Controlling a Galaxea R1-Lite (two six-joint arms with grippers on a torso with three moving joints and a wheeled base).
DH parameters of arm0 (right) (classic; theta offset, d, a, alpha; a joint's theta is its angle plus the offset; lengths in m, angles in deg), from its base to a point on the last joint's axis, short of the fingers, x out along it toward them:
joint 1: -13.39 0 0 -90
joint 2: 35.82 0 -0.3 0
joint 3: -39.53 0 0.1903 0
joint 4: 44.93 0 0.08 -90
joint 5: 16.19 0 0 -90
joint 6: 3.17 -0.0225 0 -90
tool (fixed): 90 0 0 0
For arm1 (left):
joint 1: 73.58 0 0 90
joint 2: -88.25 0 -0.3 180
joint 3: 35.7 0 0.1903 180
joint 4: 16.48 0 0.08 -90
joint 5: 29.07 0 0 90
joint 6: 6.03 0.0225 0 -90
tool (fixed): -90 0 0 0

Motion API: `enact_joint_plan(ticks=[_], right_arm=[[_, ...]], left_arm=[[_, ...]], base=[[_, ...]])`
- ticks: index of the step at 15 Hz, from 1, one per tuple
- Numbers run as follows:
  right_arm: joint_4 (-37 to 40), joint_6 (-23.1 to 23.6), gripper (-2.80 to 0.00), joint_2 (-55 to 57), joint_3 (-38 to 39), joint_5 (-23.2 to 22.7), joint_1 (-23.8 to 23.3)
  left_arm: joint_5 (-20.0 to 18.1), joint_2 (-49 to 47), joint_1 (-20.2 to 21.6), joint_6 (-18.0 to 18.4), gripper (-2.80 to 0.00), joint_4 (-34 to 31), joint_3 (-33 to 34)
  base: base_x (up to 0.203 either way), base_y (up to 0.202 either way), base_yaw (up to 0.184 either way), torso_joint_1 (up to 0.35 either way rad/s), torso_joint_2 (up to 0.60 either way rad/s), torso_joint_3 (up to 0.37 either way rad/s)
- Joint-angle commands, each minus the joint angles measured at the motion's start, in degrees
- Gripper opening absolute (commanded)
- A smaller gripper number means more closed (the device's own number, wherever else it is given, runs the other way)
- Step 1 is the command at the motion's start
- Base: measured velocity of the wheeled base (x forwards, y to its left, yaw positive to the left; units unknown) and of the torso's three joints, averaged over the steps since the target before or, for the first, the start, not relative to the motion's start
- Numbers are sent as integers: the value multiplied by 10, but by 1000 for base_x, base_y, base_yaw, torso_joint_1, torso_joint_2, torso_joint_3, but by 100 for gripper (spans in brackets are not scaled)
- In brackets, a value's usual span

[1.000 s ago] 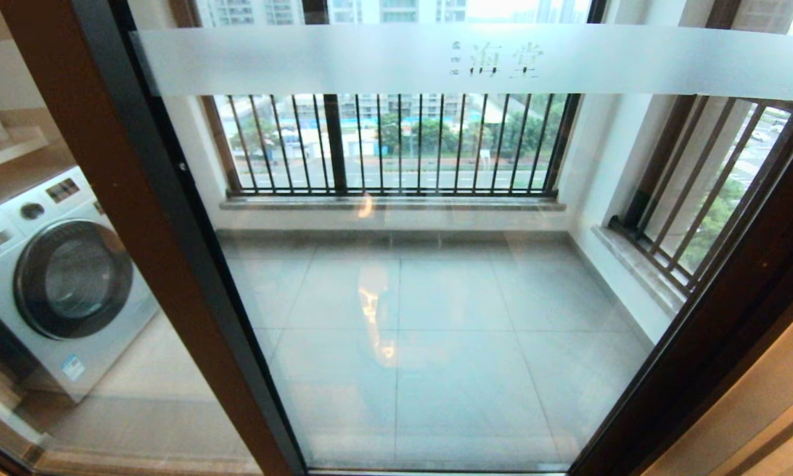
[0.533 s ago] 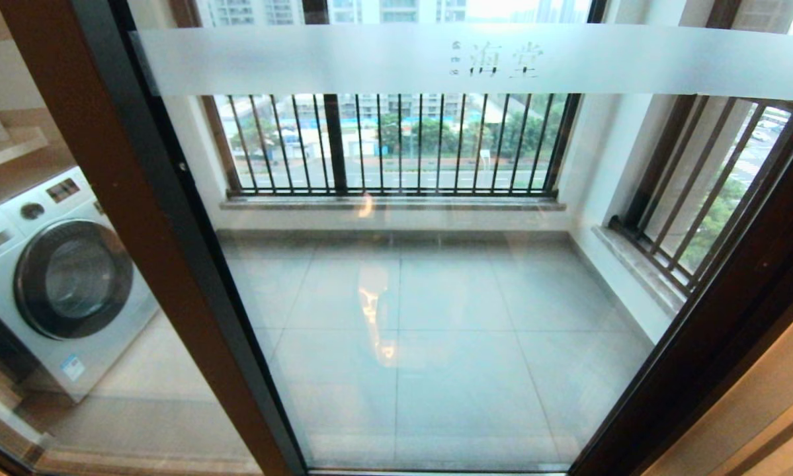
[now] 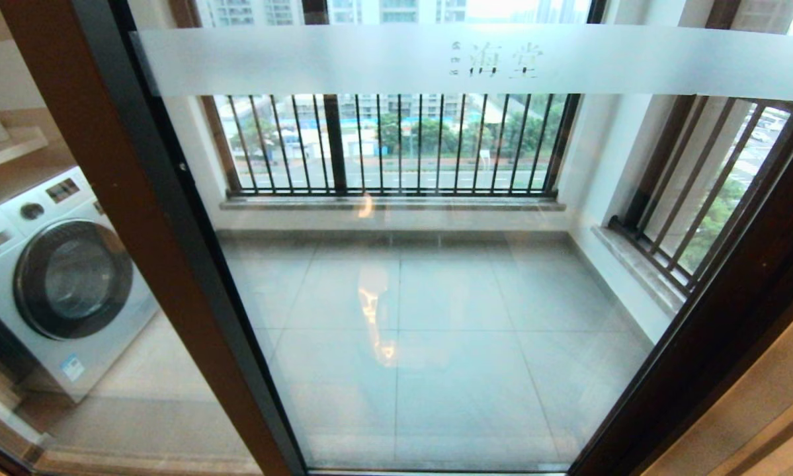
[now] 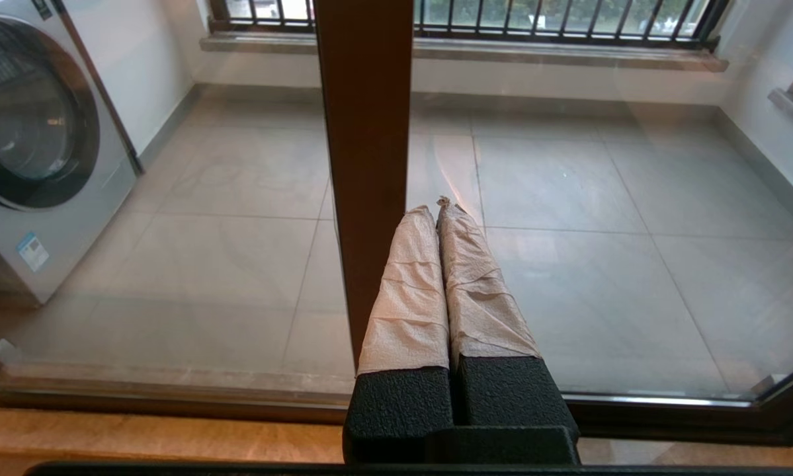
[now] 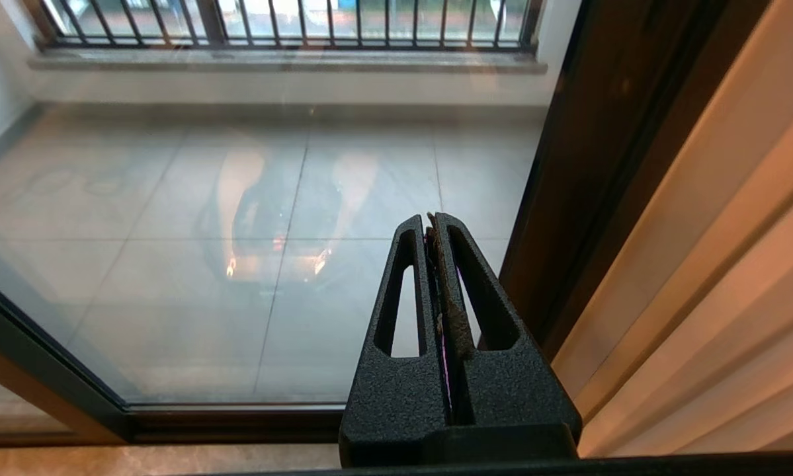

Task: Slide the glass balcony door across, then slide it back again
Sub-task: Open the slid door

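The glass balcony door (image 3: 436,317) fills the middle of the head view, its frosted band (image 3: 475,61) with Chinese characters near the top. Its dark stile (image 3: 191,244) runs down the left and its right edge meets the dark jamb (image 3: 720,317). Neither arm shows in the head view. In the left wrist view my left gripper (image 4: 436,208), with fingers wrapped in pale tape, is shut on nothing, close before the brown stile (image 4: 370,165). In the right wrist view my right gripper (image 5: 429,221) is shut and empty, facing the door glass (image 5: 237,231) near the jamb (image 5: 594,165).
A white washing machine (image 3: 52,277) stands on the balcony behind the plain left panel. Black barred railing windows (image 3: 396,142) line the far and right walls. A beige curtain (image 5: 713,277) flanks the jamb on the right. The door's bottom track (image 4: 171,396) crosses low.
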Motion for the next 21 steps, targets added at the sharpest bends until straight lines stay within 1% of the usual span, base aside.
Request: enact_joint_plan(ticks=[1,3,5,6,8,10,12,13,15,18,19,20,21], right_arm=[[7,0,-280,151,-86,6,-3],[45,0,-280,248,-187,38,-5],[110,1,-280,333,-277,80,-5],[136,1,-280,369,-310,98,-6],[163,1,-280,429,-364,128,-14],[170,2,-280,463,-382,137,-57],[162,3,-280,505,-386,136,-120],[143,5,-280,530,-390,136,-152],[81,10,-280,570,-391,130,-189],[28,19,-280,604,-392,66,-243],[17,24,-280,605,-392,24,-264],[11,26,-280,606,-395,-36,-288],[9,27,-280,608,-407,-86,-313]], left_arm=[[0,-1,0,0,-280,0,0],[0,-1,0,0,-280,0,0],[0,-1,0,0,-280,0,0],[0,-1,0,0,-280,0,0],[0,-1,0,0,-280,0,0],[0,-1,0,0,-280,0,0],[0,-1,0,0,-280,0,0],[0,-1,0,0,-280,0,0],[0,-1,0,0,-280,0,0],[0,-1,0,0,-280,0,0],[0,-1,0,0,-280,0,0],[0,-1,0,0,-280,0,0],[0,-1,0,0,-280,0,0]], base=[[0,0,0,0,0,0],[0,0,0,0,0,0],[0,0,0,0,0,0],[0,0,0,0,0,0],[0,0,0,0,0,0],[0,0,0,0,0,0],[0,0,0,0,0,0],[0,0,0,0,0,0],[0,0,0,0,0,0],[0,0,0,0,0,0],[0,0,0,0,0,0],[0,0,0,0,0,0],[0,0,0,0,0,0]])
